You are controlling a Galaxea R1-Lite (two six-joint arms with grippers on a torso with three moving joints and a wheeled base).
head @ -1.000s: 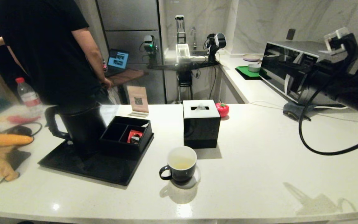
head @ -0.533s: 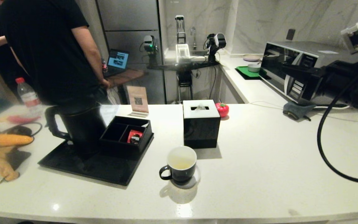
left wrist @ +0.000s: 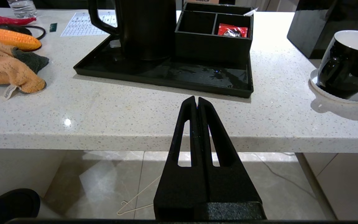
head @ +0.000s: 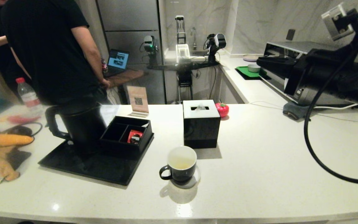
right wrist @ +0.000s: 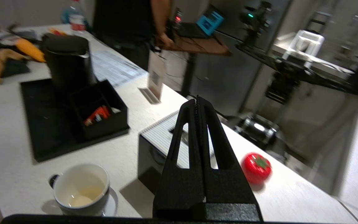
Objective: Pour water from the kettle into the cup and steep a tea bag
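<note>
The right claw (right wrist: 197, 102), fingers together and empty, is raised beside the microwave; the left claw (left wrist: 196, 101), likewise together, is parked below the worktop (left wrist: 135, 109) edge.

The kettle (head: 82, 124) loses its lid against the dark clothes of the person (head: 51, 46) behind it. The tissue box (left wrist: 325, 25) is wholly in view. No tea bag can be made out in the cup (head: 180, 165).
</note>
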